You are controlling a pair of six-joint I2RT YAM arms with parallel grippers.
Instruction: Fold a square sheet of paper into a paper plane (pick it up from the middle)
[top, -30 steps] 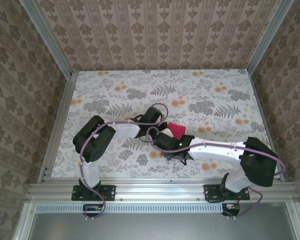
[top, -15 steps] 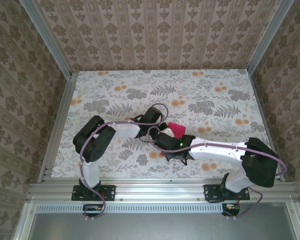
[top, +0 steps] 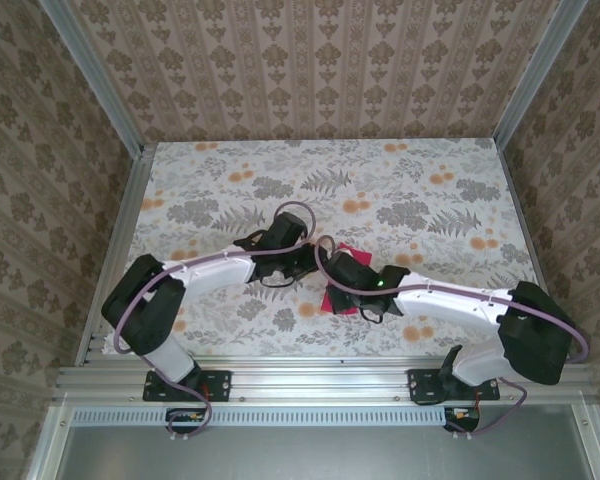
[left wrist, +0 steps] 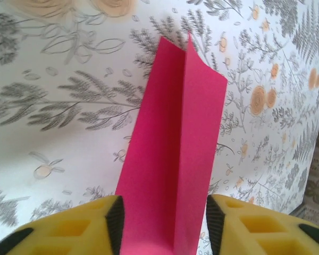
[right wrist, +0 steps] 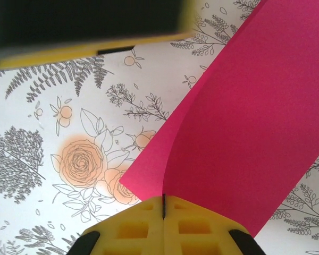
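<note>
Our right gripper is pinched fully closed on the edge of the folded magenta paper sheet, which spreads ahead and to the right of its fingertips. We see our left gripper with jaws parted, the creased sheet lying between them and reaching forward, not visibly clamped. Beneath both lies the floral table, the two grippers close together.

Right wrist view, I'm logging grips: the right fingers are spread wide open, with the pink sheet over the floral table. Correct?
No. The right wrist view shows the right fingers shut together, pinching the edge of the pink sheet, not spread open. The sheet is over the floral table.
</note>
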